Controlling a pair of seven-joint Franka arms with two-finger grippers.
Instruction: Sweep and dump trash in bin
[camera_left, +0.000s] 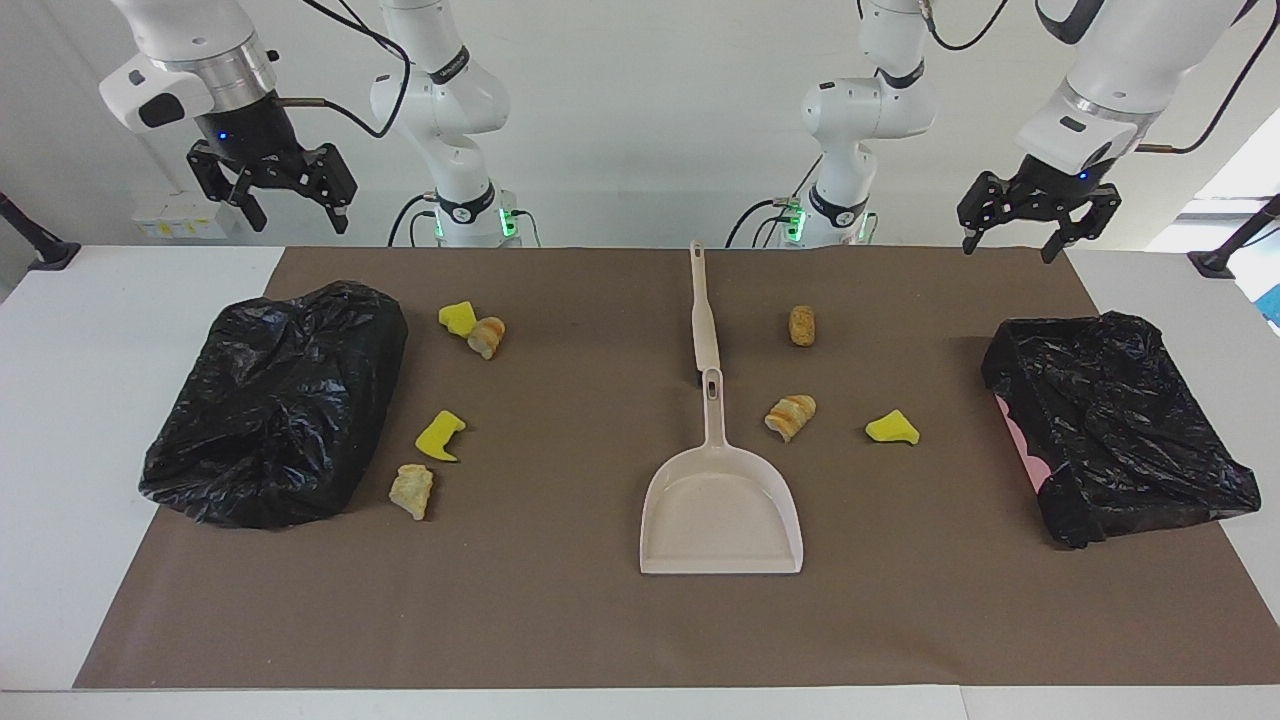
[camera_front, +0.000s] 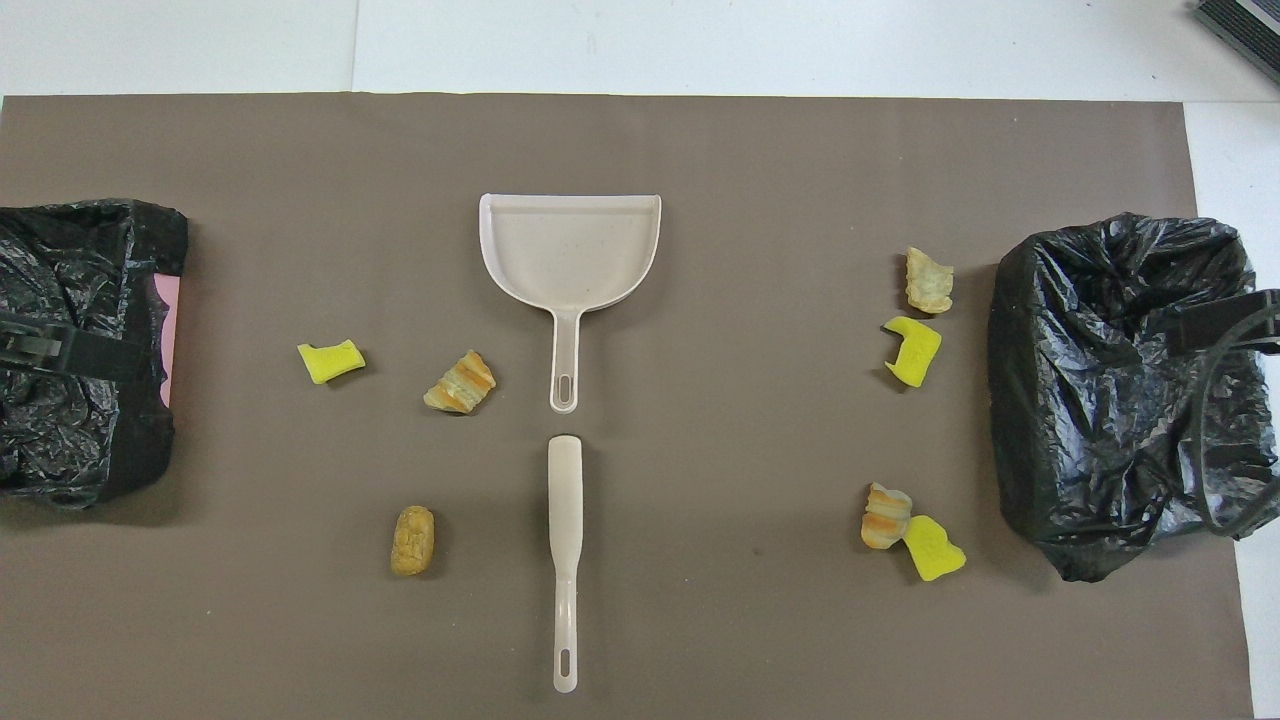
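Facing view: trash scattered on mat, well below left gripper and right gripper; both raised, fingers spread, empty. Overhead view crops both bins.

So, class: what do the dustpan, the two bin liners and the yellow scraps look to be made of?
Dustpan: probably moulded plastic, beige, smooth, slightly glossy, one piece with its handle.
Bin liners: thin black plastic film, crinkled and shiny.
Yellow scraps: likely sponge foam, matte, with torn irregular edges.
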